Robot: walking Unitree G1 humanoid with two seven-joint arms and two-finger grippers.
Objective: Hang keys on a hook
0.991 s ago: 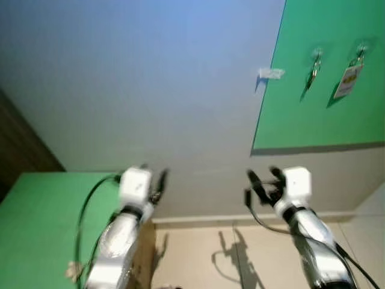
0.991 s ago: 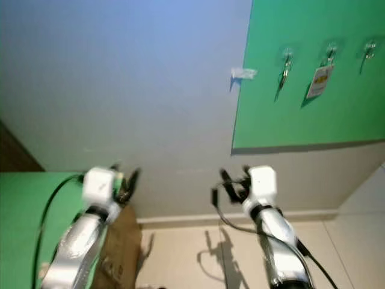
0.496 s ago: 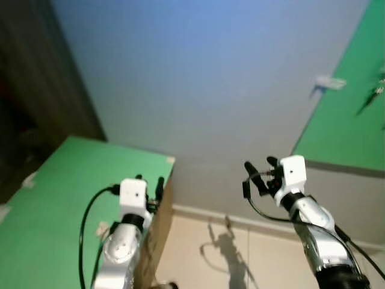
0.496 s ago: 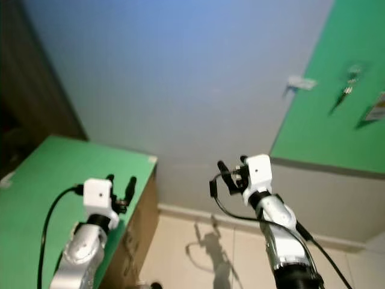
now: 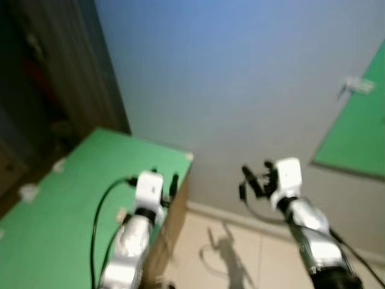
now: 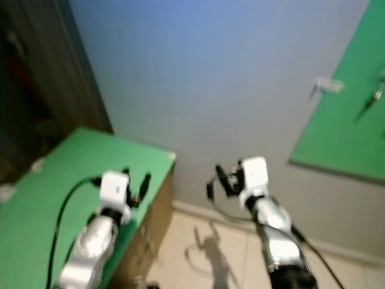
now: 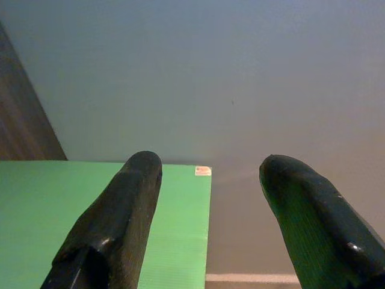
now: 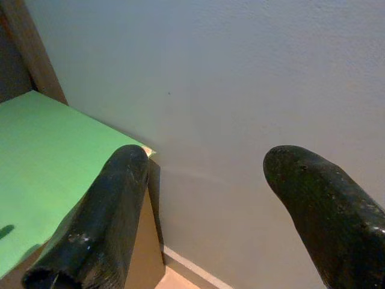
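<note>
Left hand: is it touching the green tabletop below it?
Apart. In the left wrist view the left hand has both fingers spread in open air, with the green tabletop lying well beyond the fingertips.

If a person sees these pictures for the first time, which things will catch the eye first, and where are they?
The two raised silver arms stand out first: the left gripper above the green tabletop at lower left, the right gripper before the pale wall, both with open, empty jaws. Next comes the green board on the wall at right, where something small hangs at the picture's edge, too blurred to name.
</note>
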